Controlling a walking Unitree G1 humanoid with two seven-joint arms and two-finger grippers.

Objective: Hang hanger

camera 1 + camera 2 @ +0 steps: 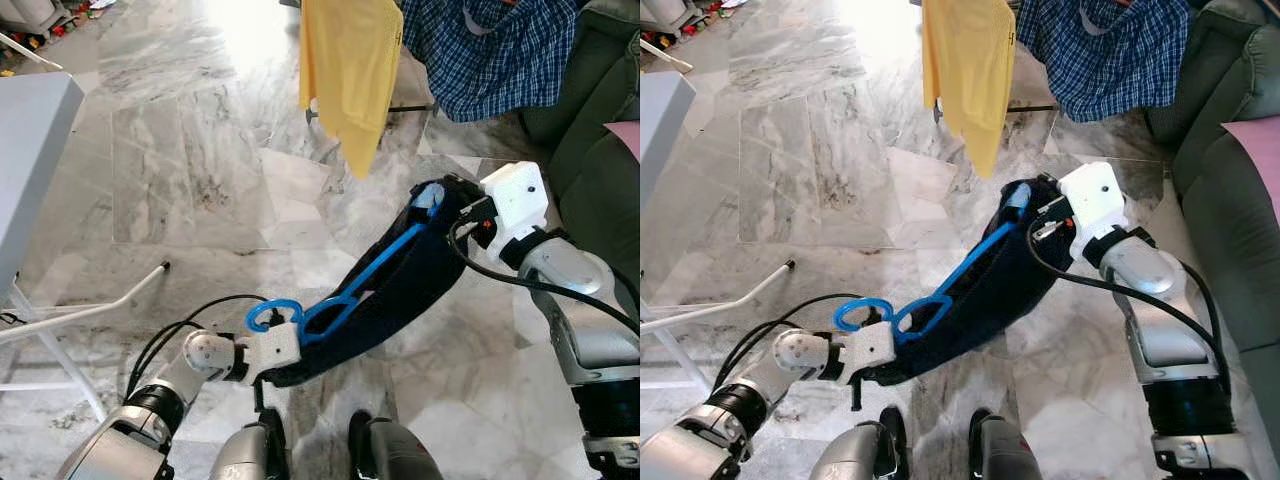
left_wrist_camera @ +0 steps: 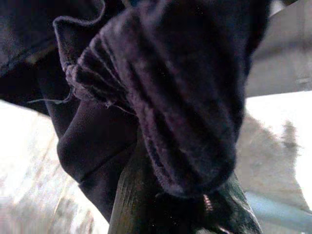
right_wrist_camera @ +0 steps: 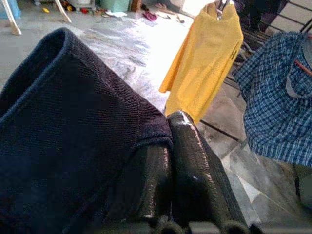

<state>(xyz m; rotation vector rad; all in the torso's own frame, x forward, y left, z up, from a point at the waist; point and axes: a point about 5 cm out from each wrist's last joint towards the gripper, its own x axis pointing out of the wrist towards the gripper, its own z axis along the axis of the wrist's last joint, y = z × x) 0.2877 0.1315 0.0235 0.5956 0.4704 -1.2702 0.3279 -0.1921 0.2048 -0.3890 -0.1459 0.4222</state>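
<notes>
Blue hanger (image 1: 350, 290) in dark garment (image 1: 400, 300) — both end effectors (image 1: 275, 350) (image 1: 445, 205) clamped on it, no readable writing

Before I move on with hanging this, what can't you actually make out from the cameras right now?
- Left tool: dark garment covers its fingers in the left wrist view.
- Blue hanger: its far end is wrapped in the garment; its hook shows.
- Rail holding the yellow shirt and checked shirt: cut off by the eye views' top edge.
- Right tool: its fingers are shut on the garment's edge.
</notes>
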